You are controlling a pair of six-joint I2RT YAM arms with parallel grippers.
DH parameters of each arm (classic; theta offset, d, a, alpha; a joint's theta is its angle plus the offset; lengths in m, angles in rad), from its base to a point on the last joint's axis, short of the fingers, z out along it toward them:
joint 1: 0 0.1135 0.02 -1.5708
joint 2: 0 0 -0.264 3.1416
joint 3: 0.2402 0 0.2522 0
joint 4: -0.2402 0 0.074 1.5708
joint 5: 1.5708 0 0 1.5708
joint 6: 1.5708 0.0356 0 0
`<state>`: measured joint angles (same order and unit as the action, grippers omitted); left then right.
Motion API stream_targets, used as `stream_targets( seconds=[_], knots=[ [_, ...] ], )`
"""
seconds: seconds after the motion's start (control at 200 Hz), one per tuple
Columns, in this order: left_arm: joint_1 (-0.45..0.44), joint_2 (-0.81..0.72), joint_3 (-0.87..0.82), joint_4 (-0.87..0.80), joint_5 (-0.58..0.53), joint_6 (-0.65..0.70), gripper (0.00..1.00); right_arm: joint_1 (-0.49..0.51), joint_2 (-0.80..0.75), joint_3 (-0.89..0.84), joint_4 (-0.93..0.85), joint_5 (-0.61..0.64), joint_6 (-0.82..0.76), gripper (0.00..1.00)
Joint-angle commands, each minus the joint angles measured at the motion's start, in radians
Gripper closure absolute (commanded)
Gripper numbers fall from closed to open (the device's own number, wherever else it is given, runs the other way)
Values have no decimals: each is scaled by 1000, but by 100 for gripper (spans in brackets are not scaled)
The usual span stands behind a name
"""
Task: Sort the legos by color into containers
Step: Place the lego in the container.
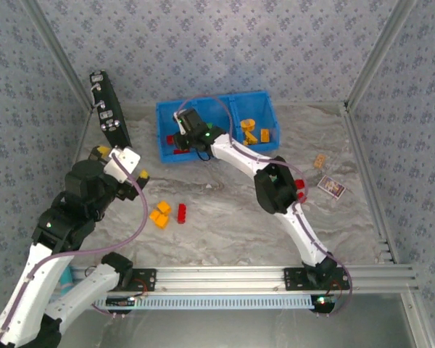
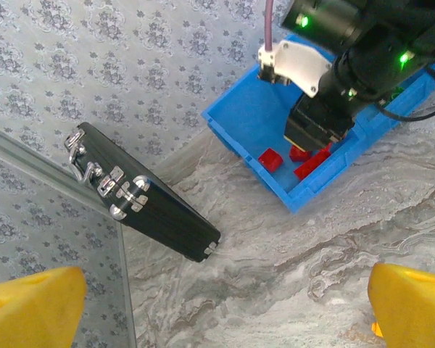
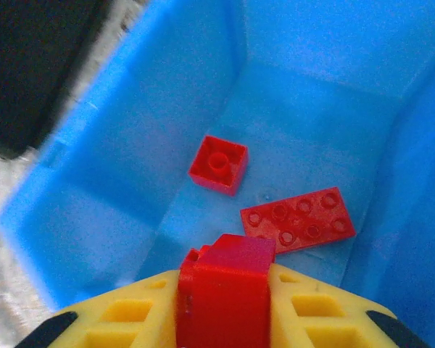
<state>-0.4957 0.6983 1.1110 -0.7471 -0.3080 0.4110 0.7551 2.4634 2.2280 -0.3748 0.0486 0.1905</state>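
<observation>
Right arm (image 1: 235,154) reaches into blue tray (image 1: 163,134), tool (image 3: 223,290) gripping red brick (image 3: 228,257).

Blue tray (image 1: 248,96) sits at twelve o'clock. Its left compartment (image 3: 312,101) holds a square red brick (image 3: 218,164) and, at four o'clock from it, a flat red plate (image 3: 297,219), only the latter studs up. Another red block (image 3: 235,255) stands upright in the right gripper (image 3: 225,293). Orange bricks (image 1: 249,131) lie in the right compartment (image 1: 270,116). Loose at eight o'clock on the table: orange trio (image 1: 159,214), lone red brick (image 1: 182,212).

Right arm (image 1: 235,152) hangs over the blue tray (image 1: 264,96), blocking its left compartment. Black case (image 1: 110,109) leans just left. Table (image 1: 225,221) middle is open apart from a few loose bricks (image 1: 160,214).
</observation>
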Motion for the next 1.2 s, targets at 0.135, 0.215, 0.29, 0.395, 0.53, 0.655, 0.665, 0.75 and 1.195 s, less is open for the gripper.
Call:
stream_targets(
  seconds=[0.135,0.215,0.29,0.395,0.53,0.655,0.665,0.75,1.195],
  knots=[
    [-4,-43,-2,26,-34,15,0,16,89,103,-16,66,-54,66],
    [-4,-55,-11,33,-32,17,0,18,88,96,-22,74,-56,65],
    [-4,-66,-16,37,-31,18,0,20,85,87,-23,79,-58,64],
    [-4,-77,-14,34,-32,18,0,23,80,87,-28,78,-58,53],
    [-4,-89,-11,28,-34,15,0,27,47,74,-26,79,-64,51],
    [-4,-94,-10,28,-29,13,0,39,-15,61,-84,40,-46,53],
    [-4,-93,-11,27,-28,12,0,41,-23,57,-90,36,-42,53],
    [-5,-94,-13,32,-20,9,0,65,-104,-21,-112,27,-16,53],
    [-21,-118,2,14,-6,-22,0,173,-450,-600,-64,-128,525,63]
  ],
)
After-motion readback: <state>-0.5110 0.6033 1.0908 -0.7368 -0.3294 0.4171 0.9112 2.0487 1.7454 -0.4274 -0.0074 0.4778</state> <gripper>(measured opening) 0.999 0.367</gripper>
